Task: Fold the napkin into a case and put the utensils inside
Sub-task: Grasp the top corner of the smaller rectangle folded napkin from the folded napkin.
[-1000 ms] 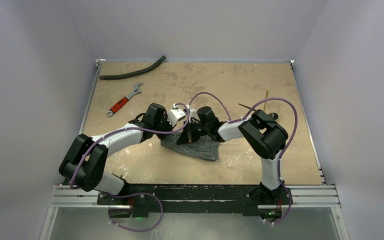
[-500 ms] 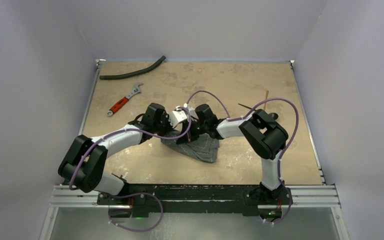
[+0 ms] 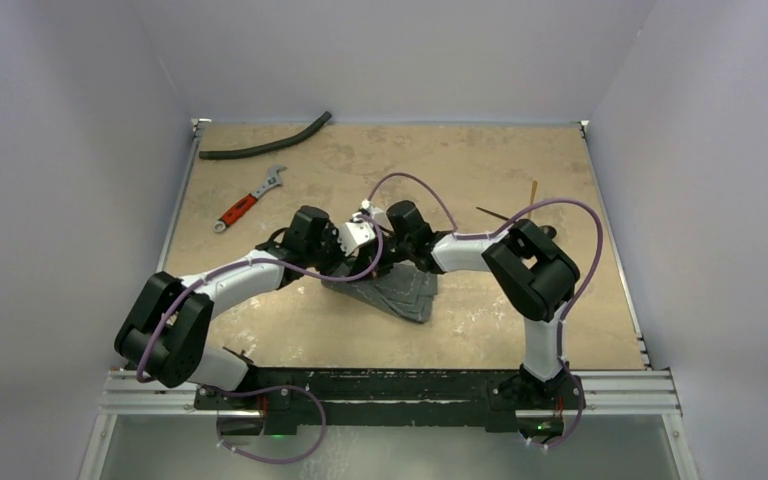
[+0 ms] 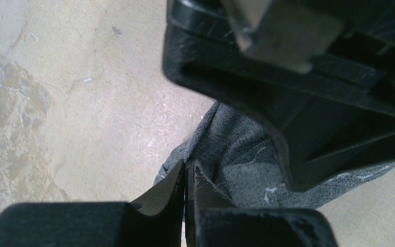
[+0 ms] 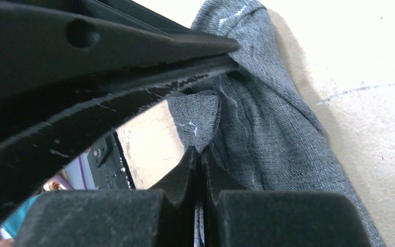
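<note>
At the upper left of the overhead view, a black hose (image 3: pixel 265 140) and, below it, a red-handled wrench (image 3: pixel 248 203) are seen on the table (image 3: pixel 460 160); neither is judged to be needed. At the centre, the jaws of the left gripper (image 4: pixel 186 174) are closed, and the edge of the napkin (image 3: pixel 405 290) appears to be nipped at their tips. The napkin lies bunched and partly folded at the middle of the table, just below the 2 wrists. Just to the right, the jaws of the right gripper (image 5: pixel 201 157) are shut on a small raised corner flap of the cloth. At the right of the frame, well apart from the napkin, the 2 utensils are found: a black one (image 3: pixel 490 212) and, above it, a gold one (image 3: pixel 533 191).

The napkin is judged soft, light and limp. It will sag and crease wherever it is unsupported, so it is best taken at hemmed corners or edges. The utensils are judged thin, stiff and light, and likely to slide on the table. Each is best pinched across its handle.
</note>
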